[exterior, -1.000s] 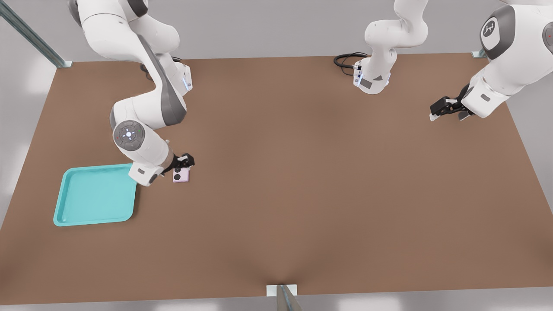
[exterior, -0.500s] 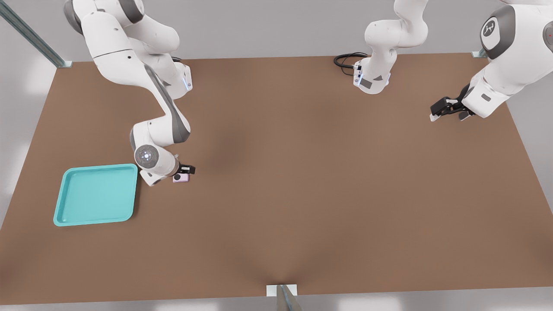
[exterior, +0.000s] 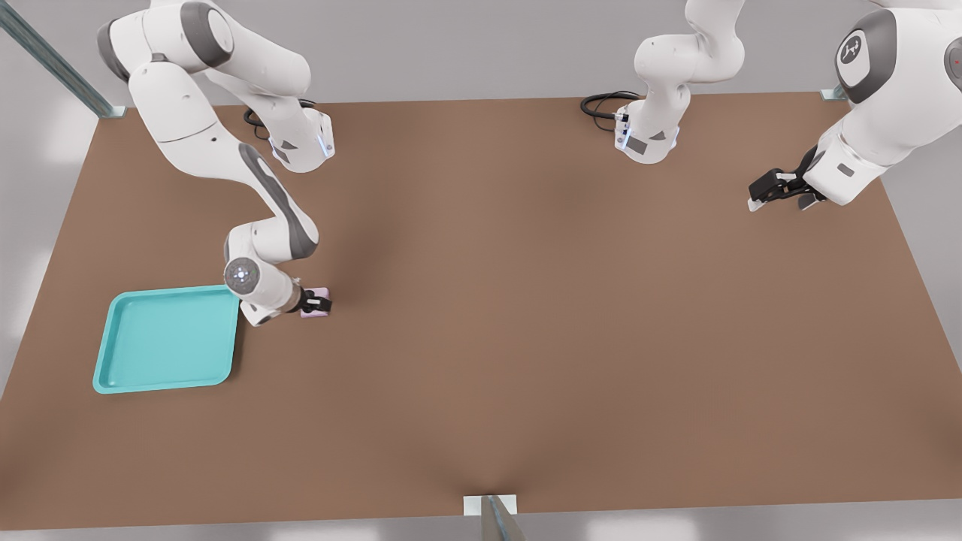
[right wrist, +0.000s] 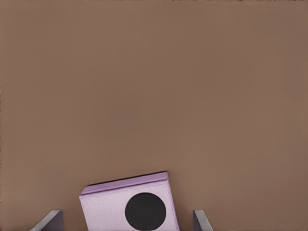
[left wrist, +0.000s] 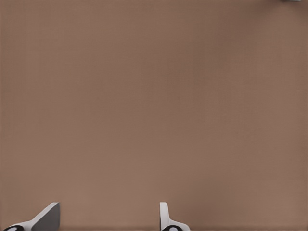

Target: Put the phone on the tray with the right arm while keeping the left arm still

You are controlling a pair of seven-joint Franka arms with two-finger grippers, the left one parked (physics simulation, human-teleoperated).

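Two grey fingers [right wrist: 50,220] of the right arm's [exterior: 259,188] claw [exterior: 317,304] stand spread on either side of the phone [right wrist: 129,206], with clear gaps between each finger and the phone's edges, so the claw is released and grips nothing. The pale pink phone lies flat on the brown worktop [exterior: 526,315], one round black lens showing in the right wrist view. In the front view the claw sits low over the phone, covering most of it. The turquoise tray [exterior: 167,339] rests on the worktop toward the front view's left of the phone, near it but apart, with the arm's wrist just beside the tray's near corner.
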